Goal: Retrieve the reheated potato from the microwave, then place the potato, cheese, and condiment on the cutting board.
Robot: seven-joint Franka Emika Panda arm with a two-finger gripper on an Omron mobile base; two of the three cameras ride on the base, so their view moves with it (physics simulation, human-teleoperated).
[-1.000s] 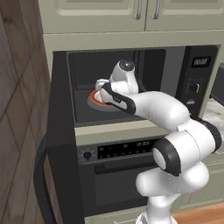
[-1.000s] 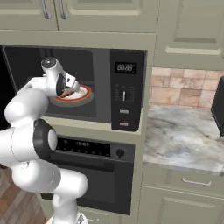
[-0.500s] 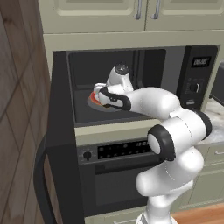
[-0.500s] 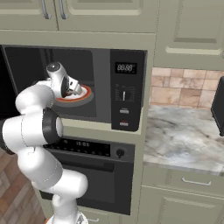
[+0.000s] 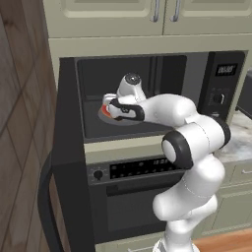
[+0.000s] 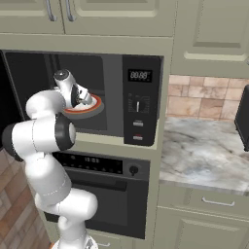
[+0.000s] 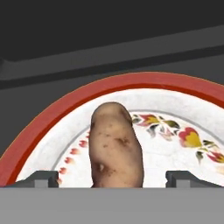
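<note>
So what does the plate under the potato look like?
White plate with a red rim and small red, yellow floral motifs, clearest in the hand view, beneath the brown potato.

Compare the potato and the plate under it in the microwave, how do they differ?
The potato is brown and speckled; the plate is white with a red rim and small flower prints. The potato is lumpy and oblong; the plate is flat and round. The potato is much smaller, lying on the plate. Both sit inside the open microwave.
</note>
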